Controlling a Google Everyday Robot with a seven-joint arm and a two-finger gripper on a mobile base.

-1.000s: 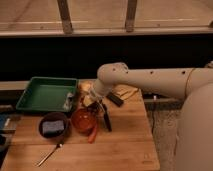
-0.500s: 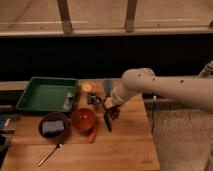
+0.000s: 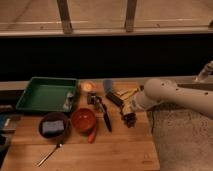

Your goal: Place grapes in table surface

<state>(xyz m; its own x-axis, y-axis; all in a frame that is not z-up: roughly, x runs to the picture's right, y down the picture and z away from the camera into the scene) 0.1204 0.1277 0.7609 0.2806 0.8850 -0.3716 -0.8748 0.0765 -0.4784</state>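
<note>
The grapes [image 3: 130,119] are a small dark lumpy bunch at the right side of the wooden table surface [image 3: 120,147], low over or on the wood; I cannot tell which. My gripper [image 3: 129,114] is at the end of the white arm that reaches in from the right, and it is directly over the bunch and touching it. The orange-red bowl [image 3: 83,119] stands to the left of the gripper.
A green tray [image 3: 45,94] stands at the back left. A dark bowl with a blue-grey sponge [image 3: 52,126], a spoon [image 3: 49,154], a black-handled utensil [image 3: 106,117] and small items [image 3: 87,86] lie around. The table's right edge is close to the grapes.
The arm has swung right, from over the orange-red bowl to the right side of the table. The dark bunch moved with the gripper and sits lower.
</note>
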